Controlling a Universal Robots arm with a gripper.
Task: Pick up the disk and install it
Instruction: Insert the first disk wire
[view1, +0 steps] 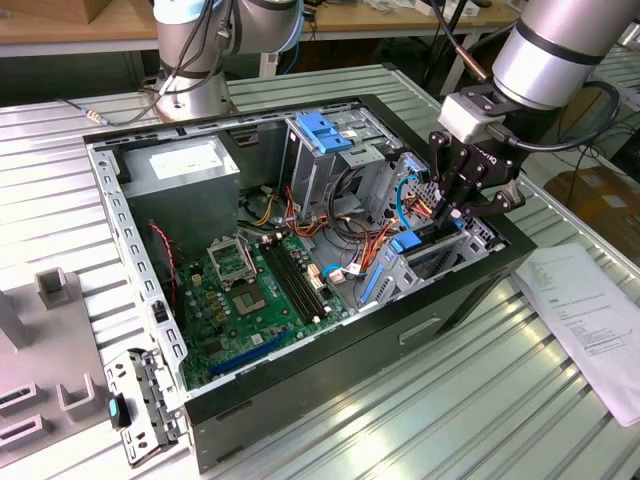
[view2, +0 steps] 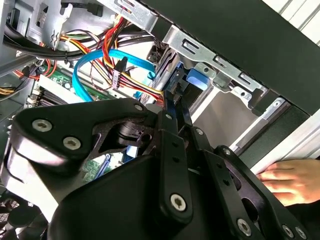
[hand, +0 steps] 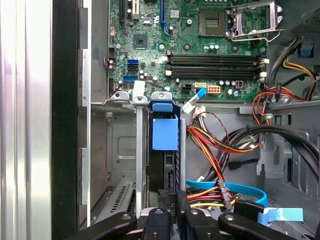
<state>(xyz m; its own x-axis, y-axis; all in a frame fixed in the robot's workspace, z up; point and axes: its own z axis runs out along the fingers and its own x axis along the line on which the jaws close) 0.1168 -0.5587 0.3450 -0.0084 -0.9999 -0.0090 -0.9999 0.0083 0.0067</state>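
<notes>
Ribbed metal tabletop (view1: 480, 400) carries an open computer case (view1: 300, 370), the landmark for everything else. At the case's front corner the gripper (view1: 452, 205) reaches inside, its black fingers (hand: 172, 210) pinched together on the end of the disk (hand: 164, 150), which stands on edge in a metal bay against the case's side wall, its blue frame facing up. Beside the bay run orange and blue cables (hand: 220, 192); beyond them lies the green motherboard (view1: 255, 300). Outside the case a hand (view2: 290, 180) rests, and a paper sheet (view1: 590, 310) lies nearby.
</notes>
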